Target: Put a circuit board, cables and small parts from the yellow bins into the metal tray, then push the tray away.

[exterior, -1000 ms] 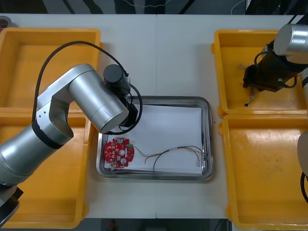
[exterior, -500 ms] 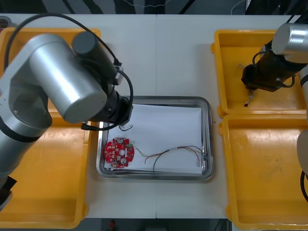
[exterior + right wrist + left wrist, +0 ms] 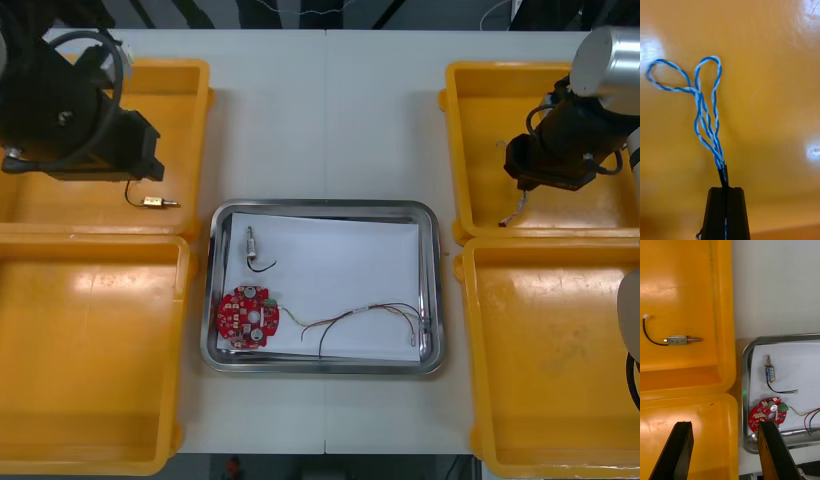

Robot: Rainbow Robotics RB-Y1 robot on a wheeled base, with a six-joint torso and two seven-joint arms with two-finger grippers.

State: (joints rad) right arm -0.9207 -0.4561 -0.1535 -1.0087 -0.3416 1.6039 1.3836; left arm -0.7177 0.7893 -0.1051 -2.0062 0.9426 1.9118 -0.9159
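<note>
Over near-left corner of far-right yellow bin [image 3: 480, 100]: right gripper [image 3: 725, 190] clamped tight on middle of twisted blue and white cable [image 3: 700, 93]. Probably light, limp, swingy; best gripped there. Over far-left bin [image 3: 180, 110], left gripper [image 3: 724, 424] wide open, empty.

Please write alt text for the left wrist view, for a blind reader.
The left gripper, fingers open, hangs over two yellow bins beside the metal tray. One bin holds a small metal part with a black cable; the tray holds another part and a red circuit board.
</note>
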